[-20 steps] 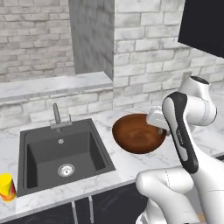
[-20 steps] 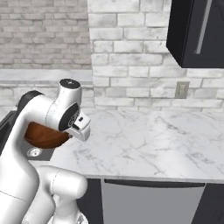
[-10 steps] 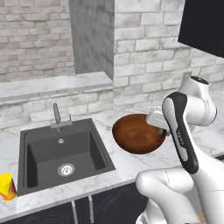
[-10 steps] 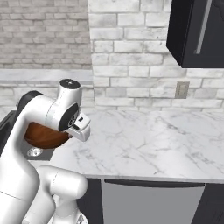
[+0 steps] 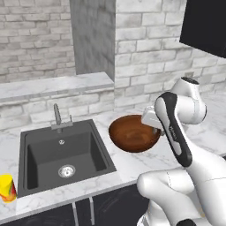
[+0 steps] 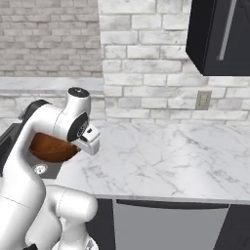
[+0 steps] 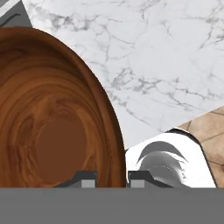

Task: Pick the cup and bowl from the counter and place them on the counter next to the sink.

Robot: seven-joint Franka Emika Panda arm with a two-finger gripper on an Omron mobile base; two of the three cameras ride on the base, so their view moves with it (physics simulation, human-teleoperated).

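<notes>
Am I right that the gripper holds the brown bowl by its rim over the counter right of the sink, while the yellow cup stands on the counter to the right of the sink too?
Not quite. The gripper does hold the bowl by its rim, right of the sink. But the cup stands on the counter at the sink's left, near the front edge. The left base view shows it.

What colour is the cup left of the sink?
Yellow with a red-orange pattern; left base view shows it best.
</notes>
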